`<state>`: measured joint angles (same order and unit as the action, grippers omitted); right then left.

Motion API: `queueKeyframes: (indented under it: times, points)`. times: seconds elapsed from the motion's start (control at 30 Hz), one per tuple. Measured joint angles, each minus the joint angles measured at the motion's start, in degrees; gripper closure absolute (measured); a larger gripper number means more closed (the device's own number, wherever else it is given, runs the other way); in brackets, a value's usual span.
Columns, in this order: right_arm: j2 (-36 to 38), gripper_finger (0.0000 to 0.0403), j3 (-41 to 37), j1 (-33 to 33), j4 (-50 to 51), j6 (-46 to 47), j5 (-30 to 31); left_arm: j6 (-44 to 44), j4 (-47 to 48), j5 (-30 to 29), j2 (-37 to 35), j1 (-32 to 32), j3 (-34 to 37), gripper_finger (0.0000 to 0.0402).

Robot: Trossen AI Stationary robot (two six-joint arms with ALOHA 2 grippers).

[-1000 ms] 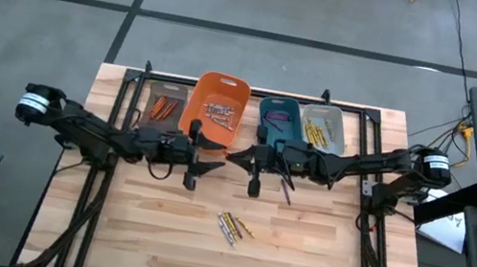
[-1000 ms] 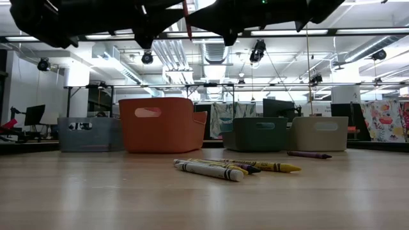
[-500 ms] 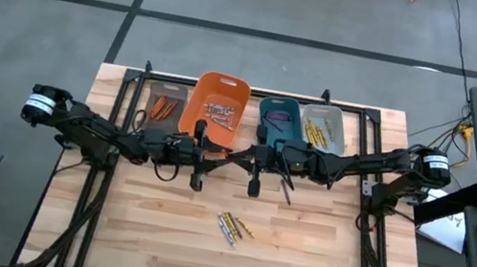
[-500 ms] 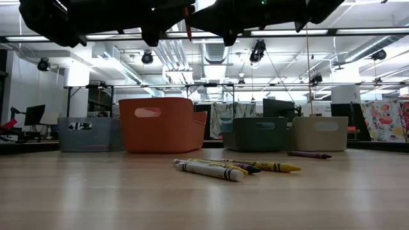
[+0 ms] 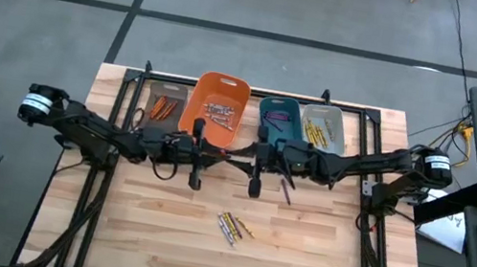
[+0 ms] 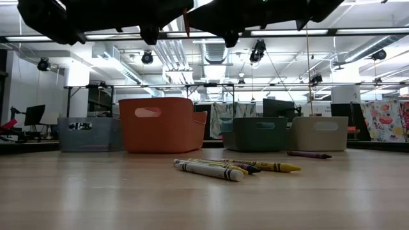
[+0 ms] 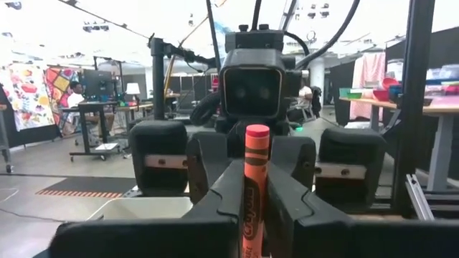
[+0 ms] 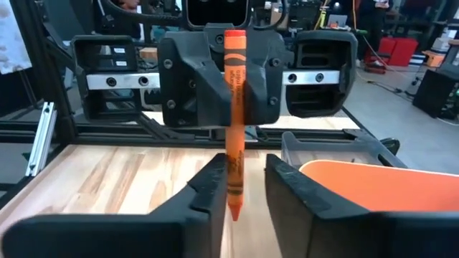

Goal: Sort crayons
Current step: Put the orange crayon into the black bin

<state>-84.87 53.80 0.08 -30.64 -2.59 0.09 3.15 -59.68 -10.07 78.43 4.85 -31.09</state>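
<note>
The orange crayon's (image 7: 254, 190) lower end is pointed.

Bins (image 5: 216, 103): four, in row, upper centre of high view — grey, orange, teal, beige. Arms: two. Grippers: two, left gripper (image 8: 228, 82), right gripper (image 7: 251, 147). Loose crayons (image 6: 208, 170) on table: about four clustered centre, one purple apart at right. Orange crayon (image 8: 234, 115) between grippers: one. Crayons inside bins: uncountable.

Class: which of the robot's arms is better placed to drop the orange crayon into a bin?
The left. Its gripper is clamped on the orange crayon, while the right gripper has opened around it.
</note>
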Motion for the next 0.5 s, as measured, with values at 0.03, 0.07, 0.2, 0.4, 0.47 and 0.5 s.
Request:
queueKeyframes:
  times: [0.03, 0.07, 0.2, 0.4, 0.47, 0.5]
  points:
    - [0.41, 0.0301, 0.0, -0.02, 0.59, 0.0, 0.05, -0.02, 1.36, -0.01, -0.74, -0.19, 0.01, 0.0397]
    - [0.99, 0.0293, 0.02, -0.02, 1.39, 0.02, 0.1, -0.02, 3.75, -0.39, -1.75, -0.34, 0.02, 0.0398]
    - [3.11, 0.0269, 0.14, -0.02, 3.79, 1.96, 0.12, -0.01, 16.44, -7.43, -7.63, -1.47, -0.05, 0.0399]
    - [3.88, 0.0255, 0.15, 0.0, 5.17, 4.13, 0.1, -1.17, 47.39, -24.86, -16.64, -5.46, -3.5, 0.0399]
    - [3.81, 0.0256, 0.15, 0.0, 5.13, 4.13, 0.09, -3.51, 57.71, -30.66, -18.26, -7.8, -5.12, 0.04]
    - [3.77, 0.0257, 0.15, 0.0, 5.11, 4.14, 0.08, -4.96, 62.41, -33.15, -18.72, -9.1, -6.09, 0.04]
